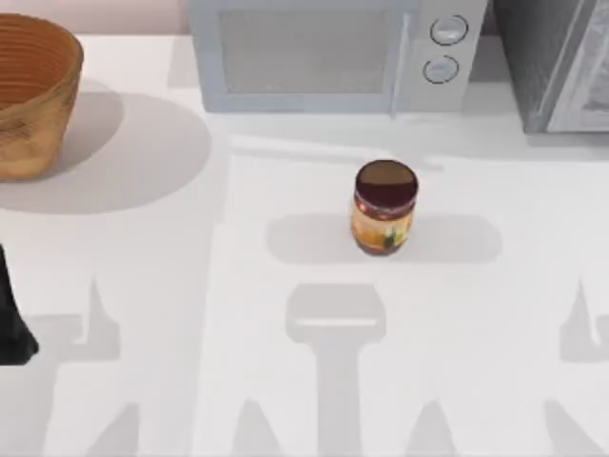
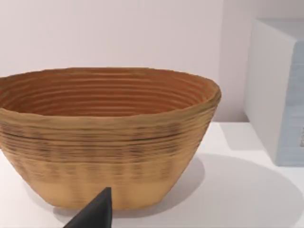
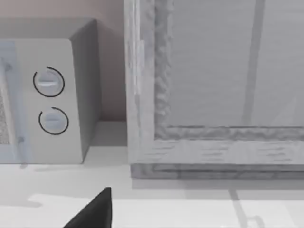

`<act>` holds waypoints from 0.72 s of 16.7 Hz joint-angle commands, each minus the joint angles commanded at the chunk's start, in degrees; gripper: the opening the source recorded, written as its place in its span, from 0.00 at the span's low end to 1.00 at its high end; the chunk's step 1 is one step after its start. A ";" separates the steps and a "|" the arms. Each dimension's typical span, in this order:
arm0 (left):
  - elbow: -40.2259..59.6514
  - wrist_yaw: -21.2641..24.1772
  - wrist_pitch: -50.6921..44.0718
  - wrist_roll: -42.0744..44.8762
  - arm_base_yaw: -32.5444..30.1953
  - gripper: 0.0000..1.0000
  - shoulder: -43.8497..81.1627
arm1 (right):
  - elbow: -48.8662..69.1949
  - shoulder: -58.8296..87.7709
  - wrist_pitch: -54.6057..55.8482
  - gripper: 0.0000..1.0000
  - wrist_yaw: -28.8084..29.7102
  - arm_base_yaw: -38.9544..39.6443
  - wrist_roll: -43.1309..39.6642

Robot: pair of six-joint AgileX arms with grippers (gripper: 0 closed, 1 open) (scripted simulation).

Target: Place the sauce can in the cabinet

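Note:
The sauce can [image 1: 384, 207] stands upright on the white table, near the middle and just in front of the microwave. It has a dark brown lid, a dark red band and a yellow-orange label. The cabinet [image 1: 557, 62] is a large grey box at the back right, and its pale-edged panel [image 3: 213, 85] faces the right wrist camera. My left arm [image 1: 11, 324] is parked at the table's left edge, and its gripper [image 2: 95, 213] faces the basket. My right gripper [image 3: 95, 211] hangs low in front of the cabinet. Neither gripper is near the can.
A woven basket [image 1: 33, 90] sits at the back left, shown close up as a basket [image 2: 104, 137] from the left wrist. A light grey microwave [image 1: 324, 52] with two round knobs [image 3: 50, 99] stands at the back centre, right beside the cabinet.

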 joint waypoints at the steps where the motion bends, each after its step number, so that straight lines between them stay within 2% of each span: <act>1: 0.00 0.00 0.00 0.00 0.00 1.00 0.00 | 0.00 0.00 0.00 1.00 0.00 0.00 0.00; 6: 0.00 0.00 0.00 0.00 0.00 1.00 0.00 | 2.90 4.88 1.51 1.00 -3.95 0.77 -1.36; 12: 0.00 0.00 0.00 0.00 0.00 1.00 0.00 | 14.79 25.99 7.57 1.00 -18.60 2.03 -6.79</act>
